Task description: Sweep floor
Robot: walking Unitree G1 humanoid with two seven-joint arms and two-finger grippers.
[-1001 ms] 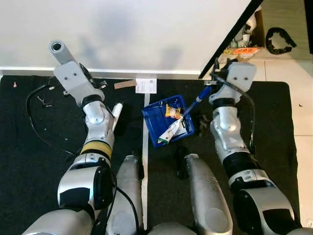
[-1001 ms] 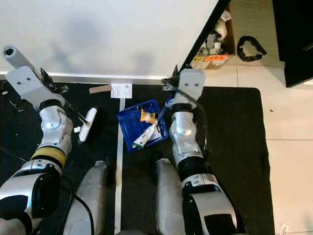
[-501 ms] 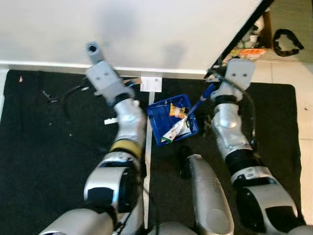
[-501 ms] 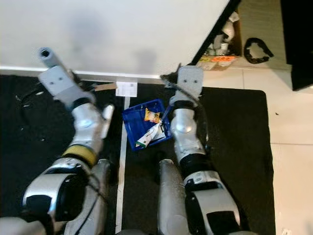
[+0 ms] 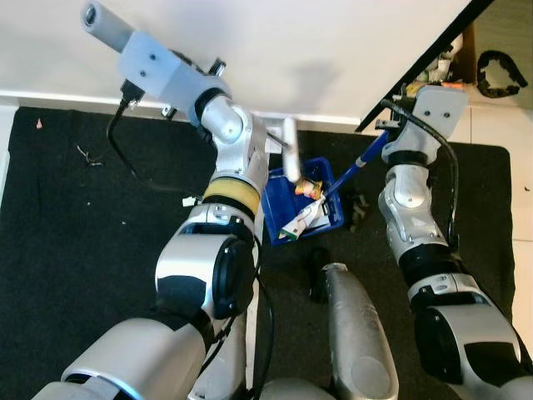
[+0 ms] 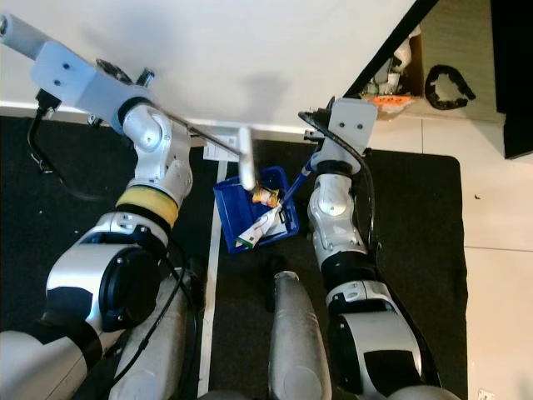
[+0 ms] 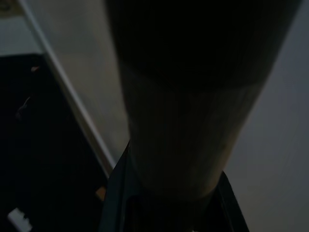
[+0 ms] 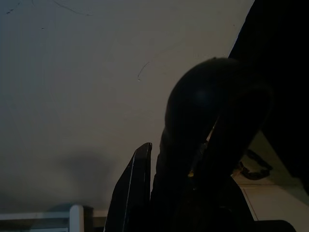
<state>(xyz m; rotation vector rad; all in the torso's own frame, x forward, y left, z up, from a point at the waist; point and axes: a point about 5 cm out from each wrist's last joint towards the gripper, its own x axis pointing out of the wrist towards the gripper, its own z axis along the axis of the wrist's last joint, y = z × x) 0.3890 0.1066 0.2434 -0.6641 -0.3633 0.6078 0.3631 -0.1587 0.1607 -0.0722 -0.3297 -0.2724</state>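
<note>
Left eye view: the blue dustpan (image 5: 287, 212) sits on the black mat (image 5: 83, 225) at centre frame, holding a yellow snack wrapper (image 5: 311, 188) and a white tube (image 5: 298, 222). Its blue handle (image 5: 360, 163) rises to the right gripper (image 5: 391, 127) in the upper right; whether those fingers are closed I cannot tell. The white brush (image 5: 290, 150) hangs over the pan's upper edge, its thin handle running to the left gripper (image 5: 196, 68) near the white wall (image 5: 291, 42), grip unclear.

Black mat (image 5: 75, 242): matt, cloth-like, faintly rough. Blue dustpan (image 5: 279, 208): smooth plastic, slight gloss. Arms (image 5: 229, 150): brushed silver metal, satin sheen. Wall (image 5: 291, 50): matt white paint. Floor tiles (image 6: 491, 200): smooth, pale, glossy. Wrapper (image 5: 310, 188) in dustpan: shiny foil.
</note>
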